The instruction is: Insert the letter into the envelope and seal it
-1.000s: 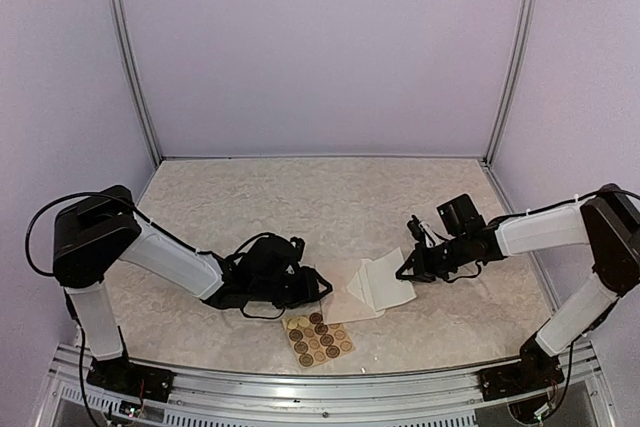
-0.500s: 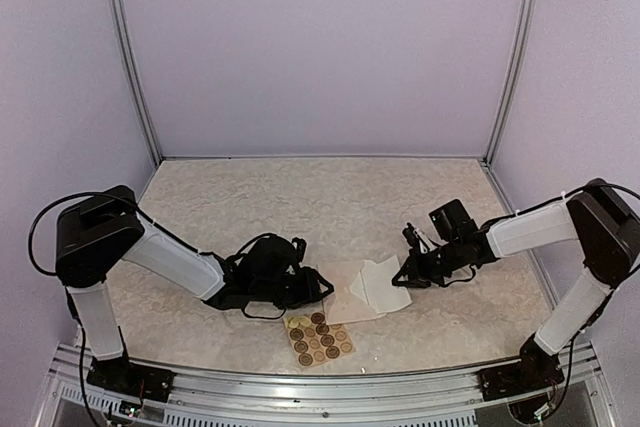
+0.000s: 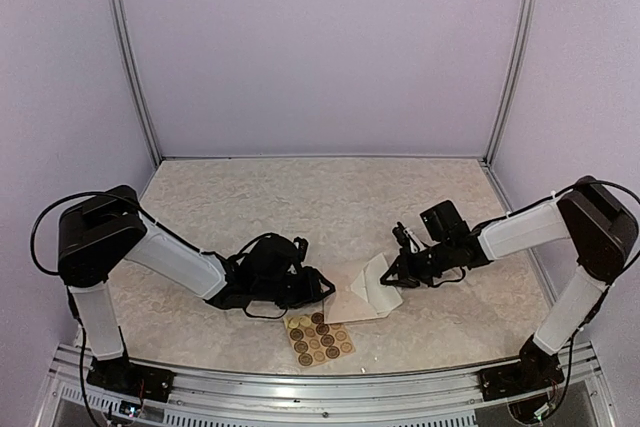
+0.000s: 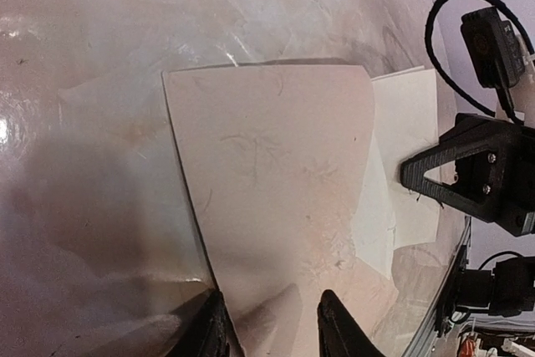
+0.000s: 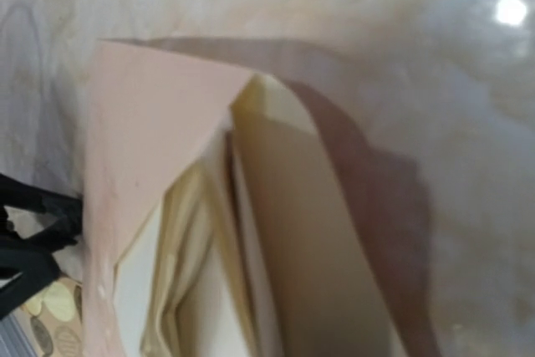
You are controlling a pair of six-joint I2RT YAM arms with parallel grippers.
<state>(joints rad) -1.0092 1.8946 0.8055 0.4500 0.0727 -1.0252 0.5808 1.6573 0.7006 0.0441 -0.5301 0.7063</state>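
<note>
Arms reach in low from both sides and meet near the middle of the counter [image 3: 300, 197], close to its near edge; the envelope [image 3: 350, 301] lies flat there, small and pale tan; the left claw [image 3: 320, 287] is at the envelope's left side; its two fingers [image 4: 211, 330] are a little way apart, a narrow gap, and their tips press down on the tan paper, which shows flat between them; so this claw pins the envelope and does not pinch it; the letter [image 3: 380, 285] is whiter and sits at the envelope's right side; its right part bends up off the counter; I cannot tell if any of it is inside the envelope; the right claw [image 3: 394, 271] touches that bent part; this claw is shut, but I cannot tell if it is pinching the letter, for the paper hides its tips; up close, the right wrist view shows the cream letter folded and curled, with a tan pointed flap beside it; the sticker sheet [image 3: 318, 339], tan with round brown dots, lies just beside the envelope, nearer the near edge.
</note>
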